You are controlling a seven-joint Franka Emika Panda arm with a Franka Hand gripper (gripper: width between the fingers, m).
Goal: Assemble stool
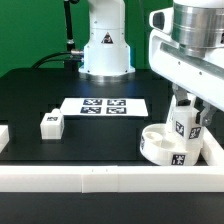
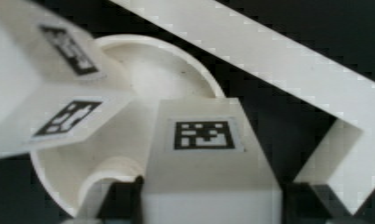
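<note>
The round white seat [image 1: 160, 150] lies at the exterior view's right front, in the corner of the border rail. It also shows in the wrist view [image 2: 145, 70]. My gripper [image 1: 184, 112] is shut on a white leg [image 1: 183, 126] with a square tag and holds it upright over the seat. In the wrist view the held leg [image 2: 205, 150] sits between my two dark fingers [image 2: 145, 196]. A second tagged leg [image 2: 56, 85] stands at the seat's edge; I cannot tell if it is fixed. A third leg [image 1: 52, 123] lies loose at the exterior view's left.
The marker board [image 1: 105, 105] lies flat in the middle of the black table. The white border rail [image 1: 100, 180] runs along the front and up the right side [image 2: 255, 50], close to the seat. The robot base [image 1: 105, 45] stands at the back.
</note>
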